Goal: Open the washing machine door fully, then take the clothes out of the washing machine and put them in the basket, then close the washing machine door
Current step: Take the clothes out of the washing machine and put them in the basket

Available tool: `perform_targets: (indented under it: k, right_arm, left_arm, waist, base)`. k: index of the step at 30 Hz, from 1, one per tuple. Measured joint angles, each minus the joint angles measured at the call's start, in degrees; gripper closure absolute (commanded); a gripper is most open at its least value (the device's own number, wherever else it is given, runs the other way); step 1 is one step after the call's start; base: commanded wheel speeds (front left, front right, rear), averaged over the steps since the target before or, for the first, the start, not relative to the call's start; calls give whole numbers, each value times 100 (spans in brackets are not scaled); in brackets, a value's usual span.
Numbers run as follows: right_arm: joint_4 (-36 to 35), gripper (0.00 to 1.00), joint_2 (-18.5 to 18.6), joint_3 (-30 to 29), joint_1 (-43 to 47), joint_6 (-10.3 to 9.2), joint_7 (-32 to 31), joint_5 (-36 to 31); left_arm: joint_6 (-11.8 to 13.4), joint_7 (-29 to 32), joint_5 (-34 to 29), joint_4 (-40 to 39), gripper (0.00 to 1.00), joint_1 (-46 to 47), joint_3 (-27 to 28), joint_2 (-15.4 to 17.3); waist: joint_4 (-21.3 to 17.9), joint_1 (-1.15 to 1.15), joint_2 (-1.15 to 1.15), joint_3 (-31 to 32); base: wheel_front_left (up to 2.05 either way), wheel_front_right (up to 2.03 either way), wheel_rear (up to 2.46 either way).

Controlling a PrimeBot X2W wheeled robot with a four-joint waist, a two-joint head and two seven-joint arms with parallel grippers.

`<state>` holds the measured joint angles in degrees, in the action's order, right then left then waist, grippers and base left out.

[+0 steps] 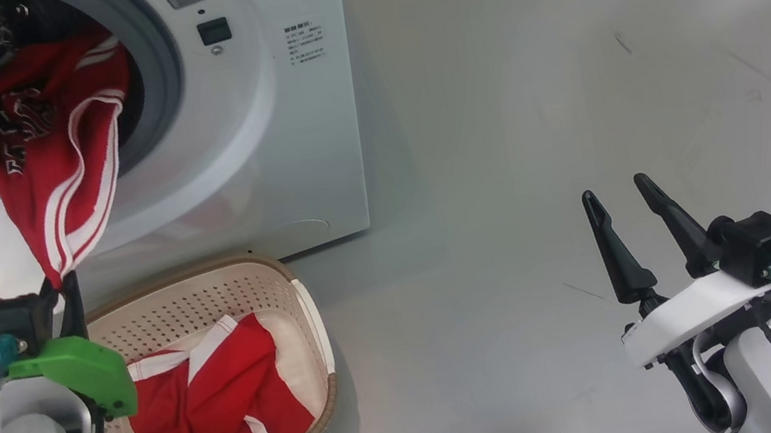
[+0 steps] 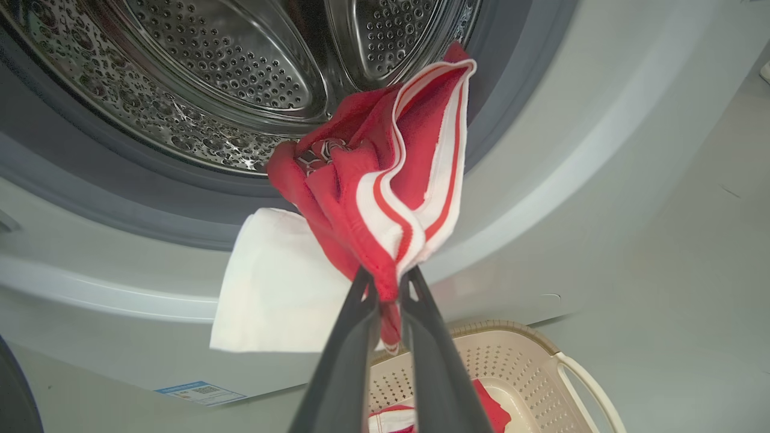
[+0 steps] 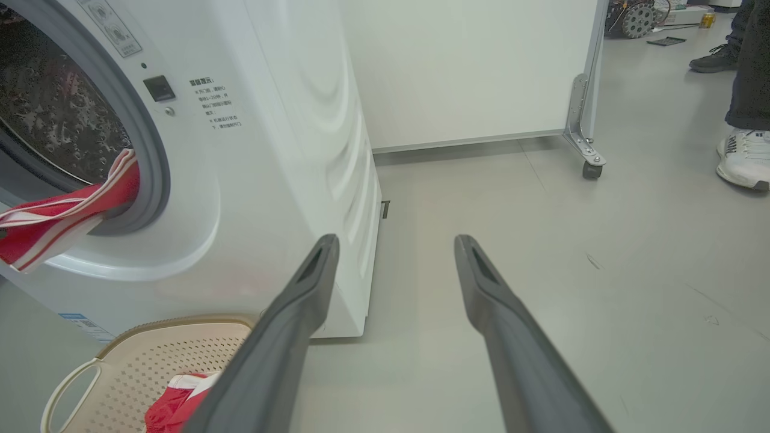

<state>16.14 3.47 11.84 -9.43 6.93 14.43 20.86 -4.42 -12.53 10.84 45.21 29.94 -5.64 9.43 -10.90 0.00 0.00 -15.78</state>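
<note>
Two pieces of laundry hang out of the washing machine (image 1: pixel 278 148): a red garment (image 2: pixel 385 180) with white stripes and a white cloth (image 2: pixel 271 288) beside it. The left gripper (image 2: pixel 388 285) is clenched on the lower tip of the red garment, just above the basket (image 1: pixel 204 267). The garment's upper end lies over the grey rubber seal (image 1: pixel 163 57) at the edge of the drum (image 2: pixel 210 78).

The pinch takes only a narrow bunch of fabric, so a hard pull could drag it out of the fingers, above all if the far end catches on the seal. The garment would then slump back or drop short.

Whether the white cloth is in the pinch at all I cannot tell. It hangs to the side of the fingers, out past the basket's rim. If it merely rides on the red fabric, it is likely to slide off and land on the floor (image 1: pixel 539 142).

The basket is small and another red garment (image 1: pixel 213 406) already covers much of its bottom. A long piece let go too near the edge could trail over the side.

The right gripper (image 1: pixel 615 189) stands spread wide and empty, well apart to the right, too far off to catch anything that falls.
</note>
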Motion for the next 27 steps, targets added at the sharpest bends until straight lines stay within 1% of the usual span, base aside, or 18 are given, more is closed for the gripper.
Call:
perform_targets:
  k: [8,14,20,27]
  right_arm:
    - [34,0,-1,-40,258,1,0,-20]
    - [47,0,-3,-54,413,1,1,-27]
    - [45,0,-4,-47,508,1,0,-27]
    - [44,0,-11,1,538,3,0,-36]
  left_arm:
    - [-48,-100,0,-215,100,-516,-44,-149]
    - [-49,-165,0,-559,100,-898,-58,-149]
    - [-41,-175,44,-1149,100,-1082,76,-172]
    - [38,-175,129,-2465,100,-1184,412,-283]
  waist:
    - [291,0,0,446]
    - [519,0,0,742]
    - [698,0,0,958]
    - [791,0,0,1055]
  base:
    - [0,0,0]
    - [0,0,0]
    - [0,0,0]
    - [0,0,0]
